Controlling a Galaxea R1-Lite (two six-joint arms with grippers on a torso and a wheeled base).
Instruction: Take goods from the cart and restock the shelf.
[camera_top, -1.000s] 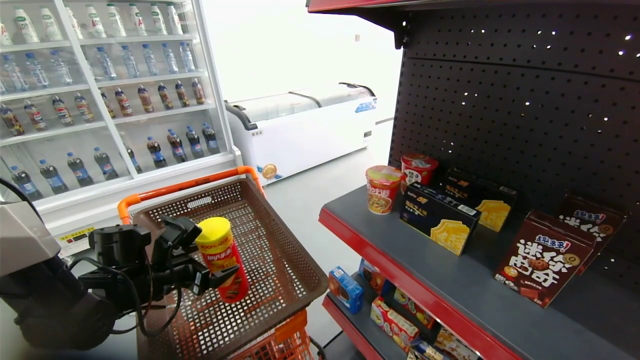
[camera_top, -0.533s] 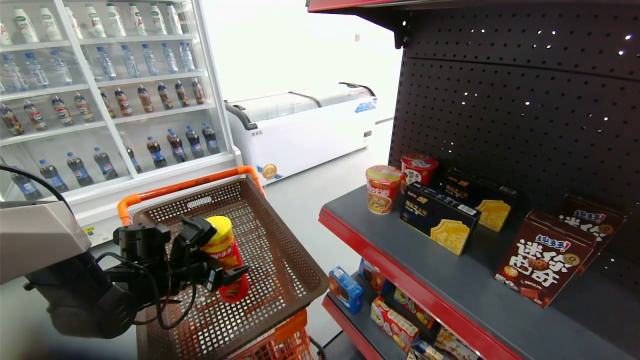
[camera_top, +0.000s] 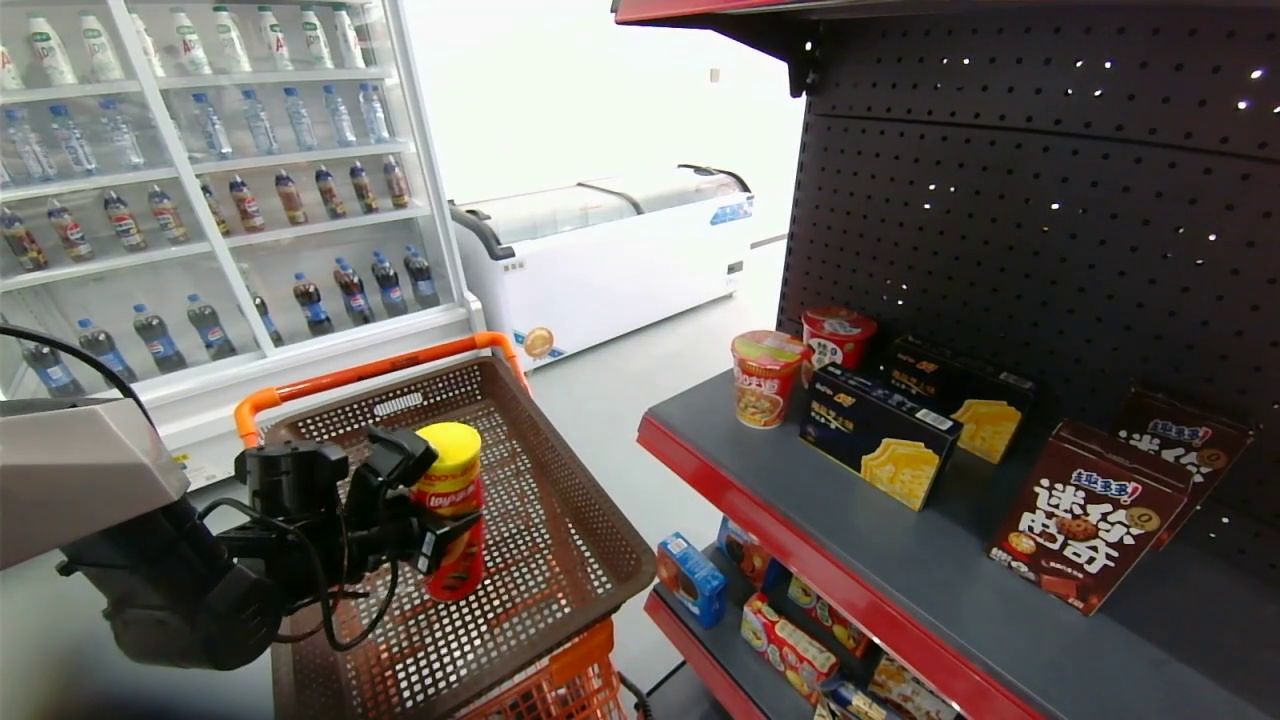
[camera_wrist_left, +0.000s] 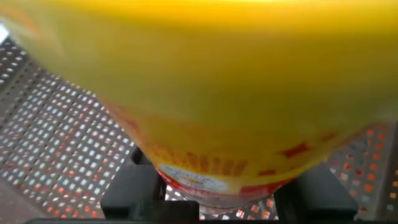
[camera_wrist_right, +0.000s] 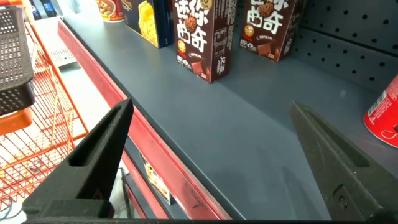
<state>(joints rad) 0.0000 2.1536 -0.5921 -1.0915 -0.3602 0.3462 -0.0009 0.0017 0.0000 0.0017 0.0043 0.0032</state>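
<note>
Head view, load: the left end effector (camera_top: 425, 500) is clamping a chips can (camera_top: 452, 480), yellow lid up and roughly upright, above the brown cart basket (camera_top: 587, 470).
Head view, target: the grey shelf (camera_top: 800, 480) is lying to the right, well apart from the can. Cup noodles (camera_top: 766, 378) and dark boxes (camera_top: 880, 435) are standing toward its back, leaving the front strip bare.
Left wrist view, grip: the fingers (camera_wrist_left: 127, 190) are bracketing the can (camera_wrist_left: 205, 93) on its body, with basket mesh (camera_wrist_left: 56, 143) underneath.
Right wrist view, other arm: the right end effector (camera_wrist_right: 214, 168) is hanging spread and empty just over the shelf (camera_wrist_right: 249, 124), near the cookie boxes (camera_wrist_right: 202, 37).
Step (judged): carrying the can from cart to shelf.
Doing it well (judged): lifting clear of the basket rim before swinging across; holding the can upright; coming in above the red shelf lip; setting down on bare board beside the noodle cups, not against them; letting go only once the base is sitting flat.
Risk (judged): the smooth tube may be prone to slipping under a loose grip.
</note>
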